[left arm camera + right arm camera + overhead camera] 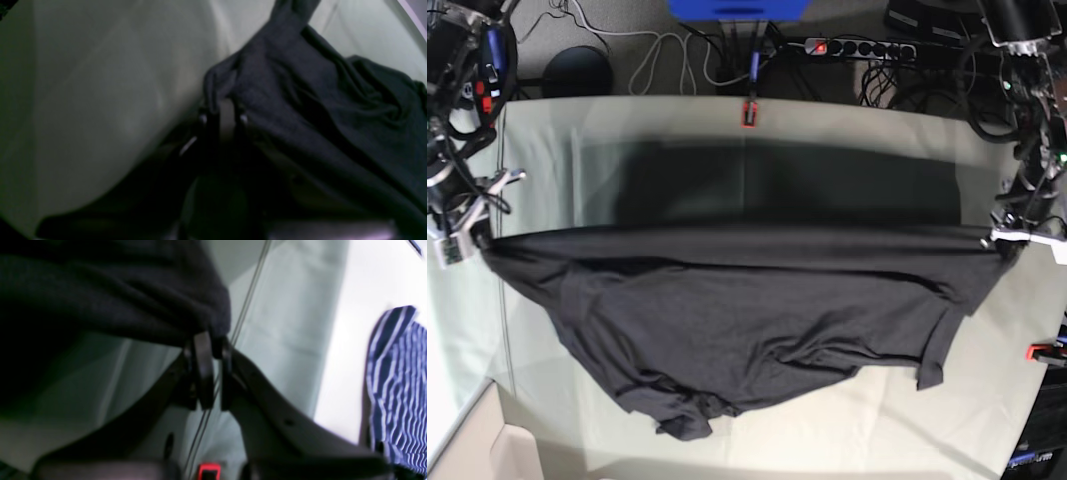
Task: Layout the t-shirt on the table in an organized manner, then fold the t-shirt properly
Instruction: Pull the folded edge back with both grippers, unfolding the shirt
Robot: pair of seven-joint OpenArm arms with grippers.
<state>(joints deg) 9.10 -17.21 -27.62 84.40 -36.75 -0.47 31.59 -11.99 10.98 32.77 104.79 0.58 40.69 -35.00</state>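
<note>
t-shirt (747, 310) graphic hidden, wrist views blurred

Robot lab, cloth-covered table (847, 130), power strip (859, 47), tangled cables (677, 55)

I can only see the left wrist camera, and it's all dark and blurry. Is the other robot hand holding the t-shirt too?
Observer: Yes. The right gripper is shut on an edge of the t-shirt.
Operator: Is the shirt lying flat?
Observer: No. In the base view it hangs stretched between both grippers, with its lower part sagging onto the table.
Operator: Where's my hand in that picture?
Observer: The left gripper is at the right edge, pinching the shirt's other end.
Operator: Anything else around?
Observer: A blue-and-white striped cloth shows beside the table in the right wrist view.
</note>
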